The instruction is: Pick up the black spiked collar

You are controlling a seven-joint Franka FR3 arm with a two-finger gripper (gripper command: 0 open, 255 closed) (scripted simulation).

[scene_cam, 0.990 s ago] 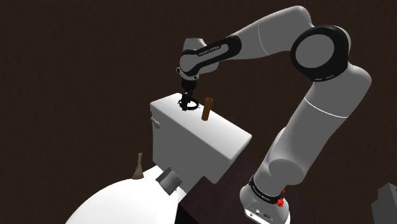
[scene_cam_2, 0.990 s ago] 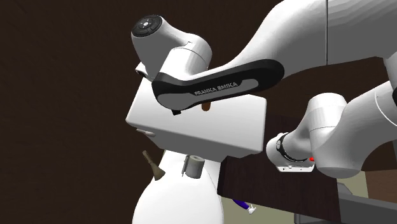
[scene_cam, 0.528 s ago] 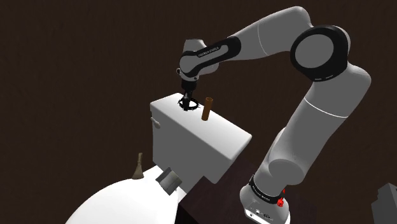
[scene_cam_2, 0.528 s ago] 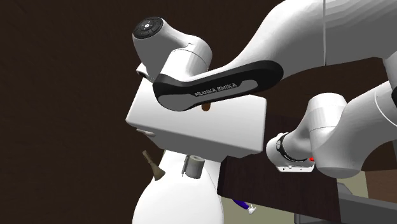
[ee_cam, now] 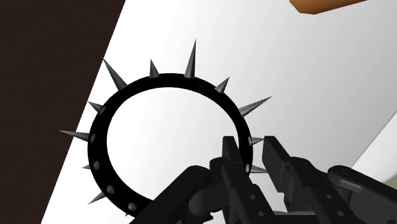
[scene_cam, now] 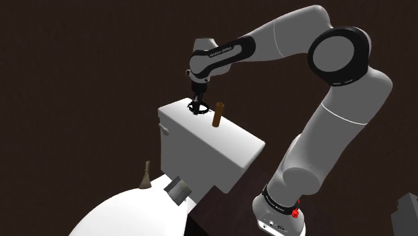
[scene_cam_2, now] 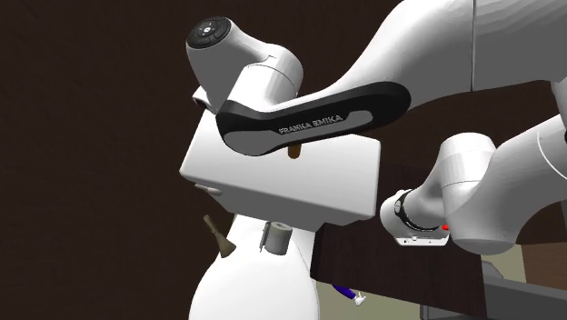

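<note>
So the black two-finger claw [ee_cam: 253, 147] is clamped on the black ring-shaped collar with thin grey spikes [ee_cam: 165, 81]. In the wrist view one finger [ee_cam: 232, 162] sits inside the ring and the other outside it, with the band and a couple of spikes pinched in the narrow gap between them. The grip is on one side of the ring, and the rest of the loop sticks out ahead of the fingers and off to one side, roughly flat-on to the camera.

In the shoulder view the claw [scene_cam: 196, 100] points straight down with the collar [scene_cam: 196, 108] right at its tip, over the far end of a white boxy tank [scene_cam: 201, 144] that looks like a toilet cistern. Can't tell if the collar is touching the tank top or just off it. In the wrist view the ring is close to the tank's edge, and a few spikes poke past it over the dark brown background.

Just beside the collar there's a short brown cylinder [scene_cam: 218, 115] standing upright on the same top, not touching it.

Below the tank, at the shoulder view's lower left, is a big white rounded body [scene_cam: 134, 211] with a small grey roll [scene_cam: 179, 190] and a tapered brown stick-like thing [scene_cam: 145, 175] next to it.

In the second exterior view the black arm link marked FRANKA EMIKA [scene_cam_2: 309, 118] lies across the tank [scene_cam_2: 273, 186], and the brown cylinder [scene_cam_2: 293, 155] peeks out under it.
</note>
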